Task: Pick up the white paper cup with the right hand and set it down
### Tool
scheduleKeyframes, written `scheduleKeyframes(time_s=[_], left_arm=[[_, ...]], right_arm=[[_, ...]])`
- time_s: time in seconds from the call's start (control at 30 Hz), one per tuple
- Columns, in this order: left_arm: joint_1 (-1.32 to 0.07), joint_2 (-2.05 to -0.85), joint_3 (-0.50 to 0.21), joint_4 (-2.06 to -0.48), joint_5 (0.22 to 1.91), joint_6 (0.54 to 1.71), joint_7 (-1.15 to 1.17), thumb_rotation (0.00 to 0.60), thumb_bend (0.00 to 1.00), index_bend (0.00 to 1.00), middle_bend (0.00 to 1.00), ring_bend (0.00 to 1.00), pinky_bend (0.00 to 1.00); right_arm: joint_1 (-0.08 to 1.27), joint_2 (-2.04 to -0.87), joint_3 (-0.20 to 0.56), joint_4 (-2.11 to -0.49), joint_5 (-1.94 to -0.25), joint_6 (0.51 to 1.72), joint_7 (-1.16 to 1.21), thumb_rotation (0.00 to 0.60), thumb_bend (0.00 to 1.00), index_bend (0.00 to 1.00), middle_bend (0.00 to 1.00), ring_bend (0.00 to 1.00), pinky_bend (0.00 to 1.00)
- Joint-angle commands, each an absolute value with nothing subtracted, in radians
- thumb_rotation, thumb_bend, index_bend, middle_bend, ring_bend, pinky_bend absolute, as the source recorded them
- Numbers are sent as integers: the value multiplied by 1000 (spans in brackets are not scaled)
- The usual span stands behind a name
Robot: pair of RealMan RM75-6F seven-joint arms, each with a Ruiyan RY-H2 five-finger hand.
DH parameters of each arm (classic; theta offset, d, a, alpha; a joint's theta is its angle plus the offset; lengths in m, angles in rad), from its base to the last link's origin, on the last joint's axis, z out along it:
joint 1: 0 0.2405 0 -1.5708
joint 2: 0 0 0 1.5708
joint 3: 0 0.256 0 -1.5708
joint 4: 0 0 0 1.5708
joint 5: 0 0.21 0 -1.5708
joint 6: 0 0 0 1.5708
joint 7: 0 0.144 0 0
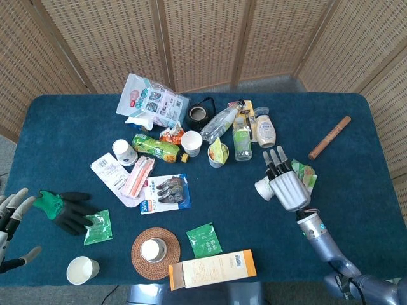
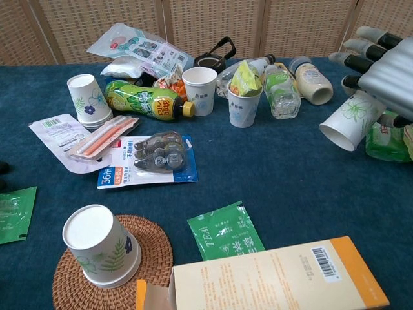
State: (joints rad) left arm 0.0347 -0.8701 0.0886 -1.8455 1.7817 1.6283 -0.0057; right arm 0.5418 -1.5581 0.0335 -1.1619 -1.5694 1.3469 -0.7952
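My right hand (image 1: 287, 186) covers most of the paper cup (image 1: 264, 187), and the left hand (image 1: 11, 219) at nine o'clock runs off-frame.

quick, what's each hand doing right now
Left hand: open, fingers apart, holding nothing, at the table's left edge.
Right hand: holding the white paper cup, tipped on its side above the table.

We see a matt blue cloth table cover (image 1: 76, 127) and, behind it, woven cane screens (image 1: 203, 38) in wooden frames. The right hand (image 1: 287, 185) has a smooth grey metallic shell with black fingers (image 2: 369, 62), and it holds a matt white paper cup (image 2: 348, 120). We also note a rough woven coaster (image 2: 158, 258), a matt cardboard box (image 2: 271, 274) and a glossy green plastic bottle (image 2: 142, 100).
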Motion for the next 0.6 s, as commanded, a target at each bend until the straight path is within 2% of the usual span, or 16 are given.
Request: scheduleKeyframes(time_s=[0.03, 0.6], left_arm=[[34, -871, 89, -1846, 1781, 1627, -3, 600, 217, 0, 0, 0, 0], [34, -871, 90, -1846, 1783, 1627, -3, 600, 218, 0, 0, 0, 0]], right_arm=[[543, -1565, 29, -1136, -1593, 1358, -807, 600, 325, 424, 0, 0, 0], [548, -1641, 2, -948, -1737, 1429, -892, 600, 328, 423, 0, 0, 0]])
